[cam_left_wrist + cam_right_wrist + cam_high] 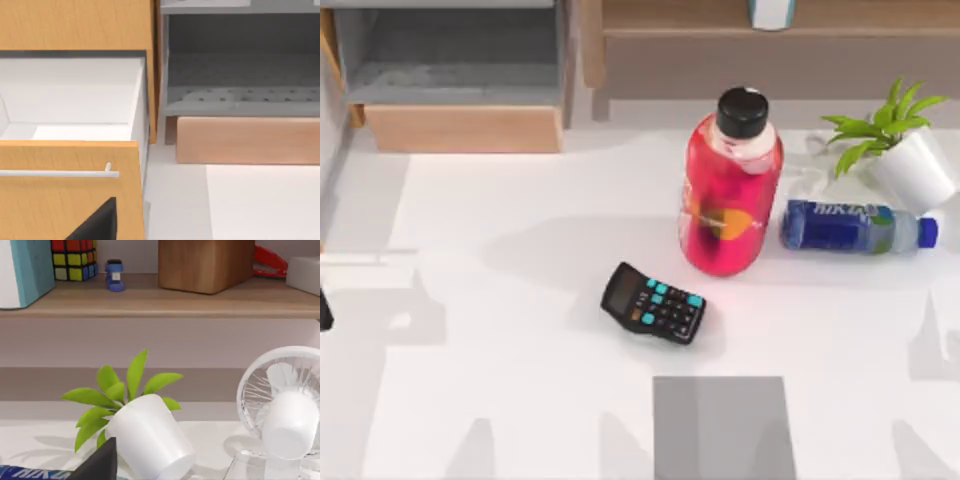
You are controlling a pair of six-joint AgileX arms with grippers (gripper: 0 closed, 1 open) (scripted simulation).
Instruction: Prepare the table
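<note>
Top view: calculator (654, 303) lies on table (520, 350) beside red bottle (728, 190).

red bottle (730, 190) upright, blue bottle (855, 227) lying beside it, calculator (653, 303) nearby.

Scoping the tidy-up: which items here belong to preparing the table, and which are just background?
Job:
table
red bottle, upright
blue bottle, lying down
calculator
potted plant, tilted
open drawer, likely storage

Background:
shelf with cube, wooden block
white fan
grey mat
</note>
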